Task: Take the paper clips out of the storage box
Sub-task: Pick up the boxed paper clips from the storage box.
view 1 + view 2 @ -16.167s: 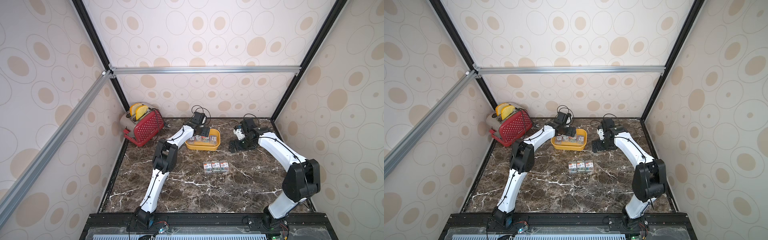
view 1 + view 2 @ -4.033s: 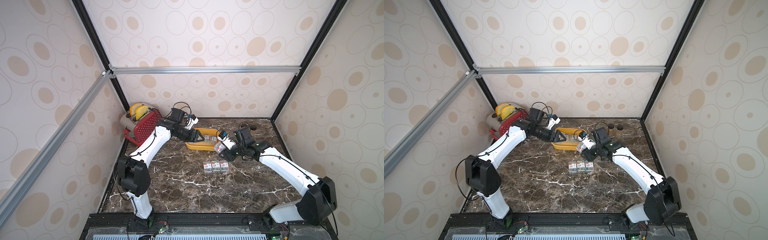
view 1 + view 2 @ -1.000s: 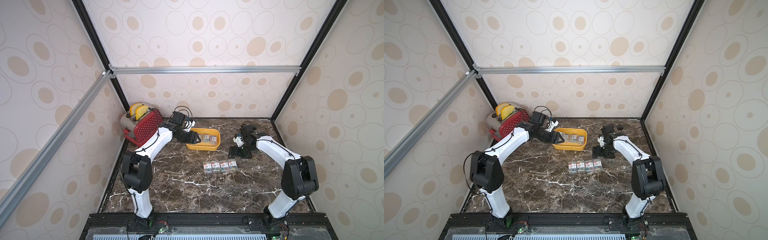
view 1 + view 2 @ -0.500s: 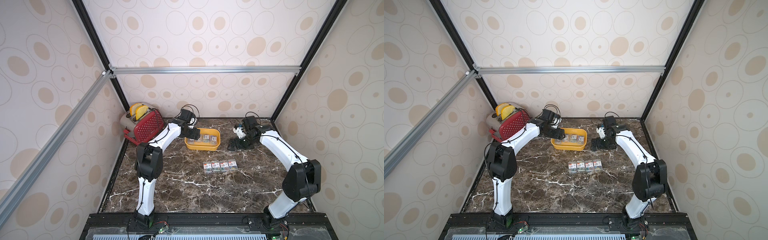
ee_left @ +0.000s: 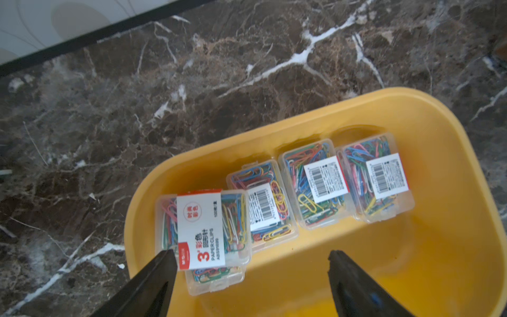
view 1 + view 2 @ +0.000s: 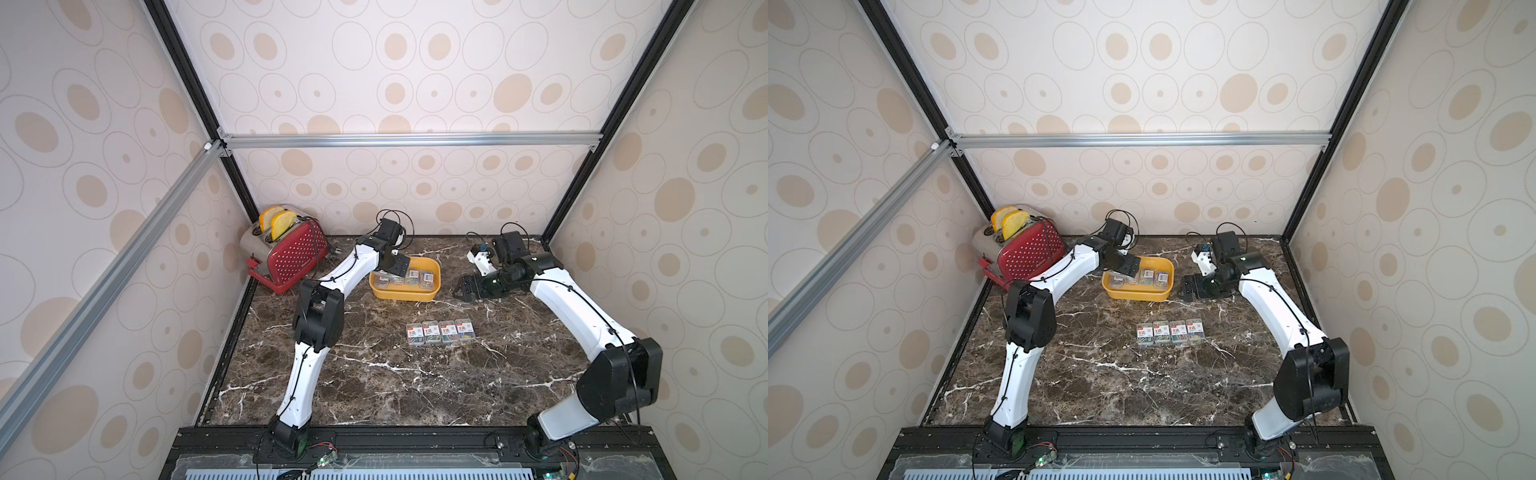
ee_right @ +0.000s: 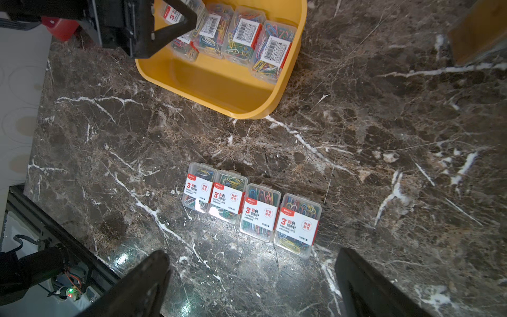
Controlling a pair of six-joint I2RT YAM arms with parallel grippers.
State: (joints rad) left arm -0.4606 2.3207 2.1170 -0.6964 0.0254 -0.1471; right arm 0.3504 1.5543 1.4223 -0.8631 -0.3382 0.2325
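Top views first. Found in both top views four packs of paper clips (image 6: 440, 331) side by side in a row at the middle of the worktop (image 6: 374, 374), against only three some seconds back: one more delivered. Found the storage box (image 6: 405, 296) near the far edge, about midway along it. Noted the right gripper (image 6: 463, 289) drawn back toward the far right corner, near the storage box's right end and well apart from the row. Noted the left gripper (image 6: 1127, 266) still hovering over the storage box's left end, on the toaster (image 6: 1030, 253) side.

Left wrist view next. Counted five packs inside the storage box (image 5: 439, 219), all on the side toward the far edge: three barcode-up, and a top pack (image 5: 203, 227) lying label-up on another. Saw the left gripper (image 5: 249, 252) spread wide and empty, one fingertip (image 5: 162, 263) just beside the top pack. Stayed wide over the last second, so judged ready to grab that pack.

Right wrist view last. Saw the right gripper (image 7: 252, 254) spread wide, holding nothing, above the worktop with the row of paper clips (image 7: 252, 211) in sight. Reckoned four out, five to go.
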